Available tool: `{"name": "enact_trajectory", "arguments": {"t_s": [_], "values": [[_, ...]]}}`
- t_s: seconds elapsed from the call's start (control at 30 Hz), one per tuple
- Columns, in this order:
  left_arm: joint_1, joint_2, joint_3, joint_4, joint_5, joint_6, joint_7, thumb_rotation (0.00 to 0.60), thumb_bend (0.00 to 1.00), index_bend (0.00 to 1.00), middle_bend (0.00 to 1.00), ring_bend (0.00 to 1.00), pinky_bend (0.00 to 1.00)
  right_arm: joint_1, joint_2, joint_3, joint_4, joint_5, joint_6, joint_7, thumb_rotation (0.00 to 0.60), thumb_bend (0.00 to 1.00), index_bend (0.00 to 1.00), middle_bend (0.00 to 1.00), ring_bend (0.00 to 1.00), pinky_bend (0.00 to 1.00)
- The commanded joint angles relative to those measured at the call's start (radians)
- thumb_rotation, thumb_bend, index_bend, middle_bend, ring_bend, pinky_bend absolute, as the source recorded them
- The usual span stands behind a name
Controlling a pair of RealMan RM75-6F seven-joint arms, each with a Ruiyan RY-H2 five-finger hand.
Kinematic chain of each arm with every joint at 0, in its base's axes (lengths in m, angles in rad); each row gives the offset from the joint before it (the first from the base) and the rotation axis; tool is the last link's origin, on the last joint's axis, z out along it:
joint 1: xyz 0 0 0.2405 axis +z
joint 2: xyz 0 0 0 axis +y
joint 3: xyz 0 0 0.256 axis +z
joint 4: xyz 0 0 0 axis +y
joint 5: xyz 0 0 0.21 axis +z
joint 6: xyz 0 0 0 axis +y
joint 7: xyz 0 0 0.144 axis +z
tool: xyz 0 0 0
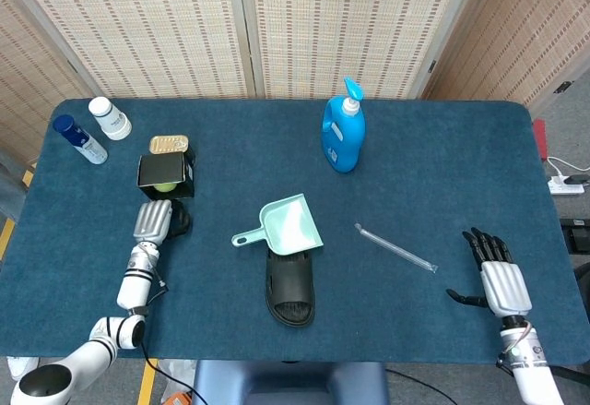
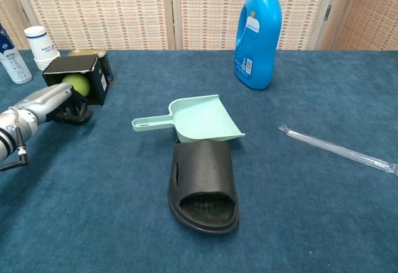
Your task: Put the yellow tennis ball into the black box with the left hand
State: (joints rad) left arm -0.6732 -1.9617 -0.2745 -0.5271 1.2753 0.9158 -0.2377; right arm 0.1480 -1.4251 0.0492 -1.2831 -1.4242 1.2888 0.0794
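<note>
**Ball inside the box mouth, left hand just in front of it**

Left side of the tabletop [image 1: 442, 165]: the black box [image 1: 165, 175] lies on its side with its opening facing the robot, and the yellow tennis ball [image 2: 76, 84] sits inside that opening (in the head view only a sliver of yellow shows at the front edge). The left hand [image 2: 55, 101] lies directly in front of the box, just short of its mouth, so the ball is straight ahead of the hand along the forearm's line. Its fingers are curled inward and appear to hold nothing; whether a fingertip touches the ball cannot be told. Judged from this, the ball is already placed, and what remains is to draw the hand straight back without dragging the ball out. Far right: the right hand [image 1: 490, 275] rests well apart from the box, fingers spread and empty.
</note>
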Motion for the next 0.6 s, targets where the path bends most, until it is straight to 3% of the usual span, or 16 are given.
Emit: {"name": "enact_trajectory", "arguments": {"t_s": [0.03,0.33,0.6], "values": [[0.005,-0.008,0.007,0.021,0.011,0.029,-0.038,0.358,0.47,0.0,0.0,0.0,0.0,-0.001,0.002,-0.003,-0.003,-0.004,0.002,0.003,0.6,0.0,0.0,0.0,0.0,0.0],[0.025,0.014,0.031,0.006,0.031,0.079,-0.037,0.358,0.47,0.0,0.0,0.0,0.0,-0.002,0.007,-0.009,-0.007,-0.013,0.008,0.009,0.6,0.0,0.0,0.0,0.0,0.0],[0.089,0.082,0.094,-0.135,0.054,0.096,0.047,0.355,0.47,0.0,0.0,0.0,0.0,-0.005,0.011,-0.016,-0.007,-0.03,0.02,0.023,0.6,0.0,0.0,0.0,0.0,0.0]]}}
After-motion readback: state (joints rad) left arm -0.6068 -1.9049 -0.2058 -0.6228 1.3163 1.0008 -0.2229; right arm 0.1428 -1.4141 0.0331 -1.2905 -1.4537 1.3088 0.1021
